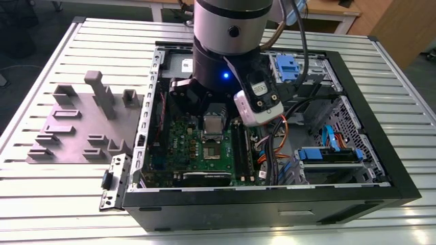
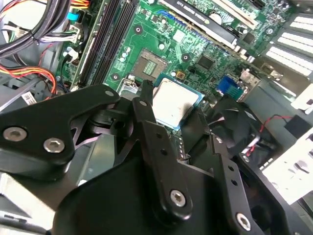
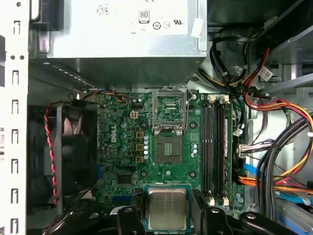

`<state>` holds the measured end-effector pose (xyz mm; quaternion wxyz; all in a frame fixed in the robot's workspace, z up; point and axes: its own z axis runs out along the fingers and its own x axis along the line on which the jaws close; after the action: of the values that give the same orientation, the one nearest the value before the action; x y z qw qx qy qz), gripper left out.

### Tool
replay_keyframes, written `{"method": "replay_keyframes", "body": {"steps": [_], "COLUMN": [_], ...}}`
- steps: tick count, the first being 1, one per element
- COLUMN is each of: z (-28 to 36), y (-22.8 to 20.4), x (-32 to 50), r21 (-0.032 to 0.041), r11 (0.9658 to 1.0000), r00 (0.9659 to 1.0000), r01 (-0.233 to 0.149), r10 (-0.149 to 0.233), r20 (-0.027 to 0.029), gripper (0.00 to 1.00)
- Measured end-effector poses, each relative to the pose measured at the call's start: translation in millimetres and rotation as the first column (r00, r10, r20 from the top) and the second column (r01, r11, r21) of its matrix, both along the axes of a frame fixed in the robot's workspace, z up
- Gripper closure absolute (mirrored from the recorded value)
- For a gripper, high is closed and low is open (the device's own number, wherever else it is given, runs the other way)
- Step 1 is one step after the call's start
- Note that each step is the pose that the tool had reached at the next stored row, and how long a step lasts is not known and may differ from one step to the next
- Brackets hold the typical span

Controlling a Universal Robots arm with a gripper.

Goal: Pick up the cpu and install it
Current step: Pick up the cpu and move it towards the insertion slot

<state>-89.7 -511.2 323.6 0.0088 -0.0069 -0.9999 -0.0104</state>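
Observation:
The cpu [image 3: 167, 208] is a small square chip with a silver top and a blue-green rim. My gripper [image 3: 167, 215] is shut on it, with one black finger [image 3: 136, 208] on each side. In the second wrist view the cpu [image 2: 174, 99] hangs between the fingers [image 2: 145, 105] above the green motherboard [image 2: 195, 44]. The open socket [image 3: 168, 147] lies a short way ahead of the chip, and its metal frame [image 3: 169, 110] is flipped up. In the exterior view the gripper [image 1: 212, 116] reaches down into the computer case and holds the cpu [image 1: 213, 122] just above the socket [image 1: 212, 150].
Memory sticks [image 3: 215, 147] and a bundle of coloured cables [image 3: 274, 147] flank the socket on one side, and a black fan [image 3: 63, 156] sits on the other. The power supply [image 3: 122, 29] lies beyond. A grey fixture plate [image 1: 75, 127] rests on the table at the exterior view's left.

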Motion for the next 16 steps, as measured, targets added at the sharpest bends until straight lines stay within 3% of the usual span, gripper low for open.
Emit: {"method": "replay_keyframes", "body": {"steps": [3,16], "z": [-4.0,-4.8], "y": [0.0,0.0], "x": [0.0,0.0], "r21": [0.0004,0.0002], "r11": [1.0000,1.0000], "r00": [1.0000,1.0000], "r01": [0.000,0.000], "r10": [0.000,0.000], "r20": [-0.0001,0.0000], "gripper": [0.53,0.53]}}
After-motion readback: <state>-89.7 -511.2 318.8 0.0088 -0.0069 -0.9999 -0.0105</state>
